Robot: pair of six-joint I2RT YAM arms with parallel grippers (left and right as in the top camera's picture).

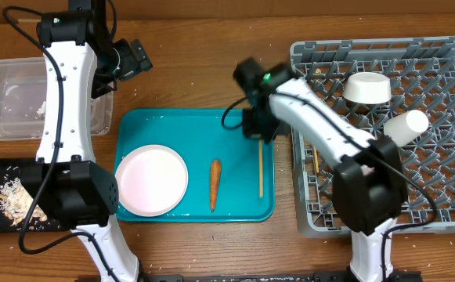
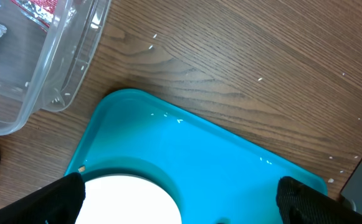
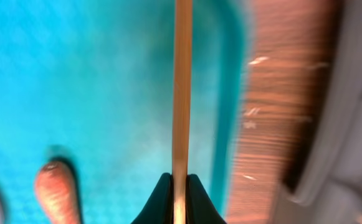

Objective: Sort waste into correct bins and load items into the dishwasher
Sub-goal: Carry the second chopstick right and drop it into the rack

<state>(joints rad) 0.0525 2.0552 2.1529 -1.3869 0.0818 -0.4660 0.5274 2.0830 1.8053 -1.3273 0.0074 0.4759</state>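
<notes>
- left gripper [image 2: 181, 204]: jaws wide apart, empty, near teal tray's far left corner.
- carrot [image 1: 214, 185]: lying mid-tray.
- wooden chopsticks [image 3: 182, 87]: held above the tray near its right rim; light, stiff, thin, likely slippery.
- right gripper [image 3: 181, 186]: pinched onto their far end.

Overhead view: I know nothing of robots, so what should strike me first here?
The bright teal tray in the middle stands out, carrying a white plate and a carrot, with wooden chopsticks held above it. At its right edge the right gripper is shut on the chopsticks. Further right, a grey rack holds a bowl and a cup.
</notes>
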